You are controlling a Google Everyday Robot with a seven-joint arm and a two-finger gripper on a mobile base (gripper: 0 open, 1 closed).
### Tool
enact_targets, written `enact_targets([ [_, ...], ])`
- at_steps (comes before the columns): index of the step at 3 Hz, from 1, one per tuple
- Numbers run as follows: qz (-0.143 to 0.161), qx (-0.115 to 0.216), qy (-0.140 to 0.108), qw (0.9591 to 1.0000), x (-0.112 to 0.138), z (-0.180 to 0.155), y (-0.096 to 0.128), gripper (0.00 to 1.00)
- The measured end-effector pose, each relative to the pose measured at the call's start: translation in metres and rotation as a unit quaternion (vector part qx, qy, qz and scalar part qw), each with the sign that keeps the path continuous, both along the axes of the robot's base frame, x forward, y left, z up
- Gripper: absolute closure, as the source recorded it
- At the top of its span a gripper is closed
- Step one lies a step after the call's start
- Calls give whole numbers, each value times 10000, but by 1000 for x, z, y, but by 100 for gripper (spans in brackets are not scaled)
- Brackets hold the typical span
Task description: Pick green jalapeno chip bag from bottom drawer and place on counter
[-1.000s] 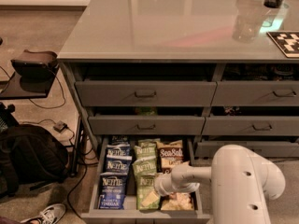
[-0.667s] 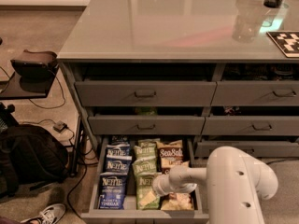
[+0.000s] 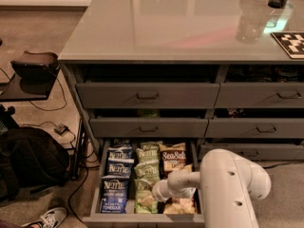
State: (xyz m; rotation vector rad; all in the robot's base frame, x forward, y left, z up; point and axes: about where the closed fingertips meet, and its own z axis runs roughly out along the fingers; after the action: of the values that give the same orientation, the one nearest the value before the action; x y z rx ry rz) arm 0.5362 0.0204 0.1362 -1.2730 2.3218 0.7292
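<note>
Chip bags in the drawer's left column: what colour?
The left bags are dark blue, camera view; the gripper is over the green bags.

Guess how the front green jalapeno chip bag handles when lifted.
Likely light and floppy: the green jalapeno chip bag looks crinkly, puffed. With gaps between it and the neighbouring bags in the bottom drawer, it may not drag them. The gripper sits at its right edge.

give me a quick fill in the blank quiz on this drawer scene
The bottom drawer stands ___.
The green jalapeno chip bags fill its ___ column.
The tool hangs over the drawer's ___ half.
The counter holds ___ chip bags.
Missing: open; middle; front; no.
</note>
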Motion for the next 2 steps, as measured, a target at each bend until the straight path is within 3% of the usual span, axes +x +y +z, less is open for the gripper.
enact_targets([
  [1, 1, 0, -3, 10000, 0, 5, 0, 66],
  [2, -43, 75, -243, 9997, -6, 31, -13, 89],
])
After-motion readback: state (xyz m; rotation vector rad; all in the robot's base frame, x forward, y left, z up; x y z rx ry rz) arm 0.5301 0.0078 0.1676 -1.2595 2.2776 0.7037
